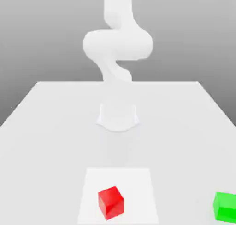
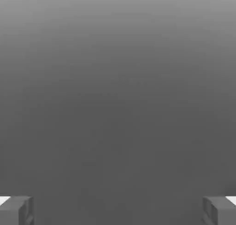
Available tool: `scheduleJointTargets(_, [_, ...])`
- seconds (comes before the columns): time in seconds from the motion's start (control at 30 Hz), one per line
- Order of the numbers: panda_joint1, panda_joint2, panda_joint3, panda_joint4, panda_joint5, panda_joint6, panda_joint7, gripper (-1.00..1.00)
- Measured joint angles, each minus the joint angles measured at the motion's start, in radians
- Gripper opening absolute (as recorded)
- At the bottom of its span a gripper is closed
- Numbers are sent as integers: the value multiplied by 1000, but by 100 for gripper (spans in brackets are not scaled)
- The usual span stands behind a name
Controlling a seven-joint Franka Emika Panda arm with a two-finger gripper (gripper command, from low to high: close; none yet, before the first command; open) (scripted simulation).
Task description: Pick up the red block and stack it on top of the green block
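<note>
Starting with the exterior view: the red block (image 1: 111,203) is a plain, solid-coloured cube sitting on a white square patch (image 1: 138,192) on the pale table (image 1: 46,150). It's turned askew to the patch's edges, so you get the top plus two side faces in slightly different reds. Going by the arm (image 1: 118,44), the block is out in front of the base (image 1: 118,118), nearer the camera and a touch toward the exterior view's left of it, well apart from it. The green block (image 1: 227,207) is also out nearer the camera than the base, but way off toward the exterior view's right and cut off by the picture's edge. That one's bright green with a darker side face, and it's off the patch, with a good stretch of table between it and the red one. The arm goes up from its base, swells into a fat rounded joint section that bulges out both ways, then runs on up past the top edge, all white. Over to the hand view: the gripper (image 2: 118,210) is wide, with its two grey fingers (image 2: 17,210) far apart and just smooth grey backdrop between them, so it's holding nothing, and the red block is out on its patch, away from the fingers.
</note>
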Motion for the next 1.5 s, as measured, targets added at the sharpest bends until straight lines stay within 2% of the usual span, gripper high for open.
scheduleJointTargets(0.43, [116, 480, -124, -116, 94, 195, -322, 0])
scheduleJointTargets(0.63, [123, 695, -133, -169, 108, 286, -448, 0])
scheduleJointTargets(0.8, [115, 868, -138, -210, 68, 369, -510, 0])
scheduleJointTargets(0.93, [90, 1012, -105, -196, 108, 482, -552, 0])
scheduleJointTargets(0.97, [77, 1049, -89, -191, 122, 512, -563, -100])
scheduleJointTargets(1.2, [74, 1057, -86, -189, 124, 518, -565, -100])
scheduleJointTargets(1.37, [101, 904, -121, -212, 57, 388, -518, -100])
scheduleJointTargets(1.5, [193, 906, -26, -130, 10, 309, -567, -100])
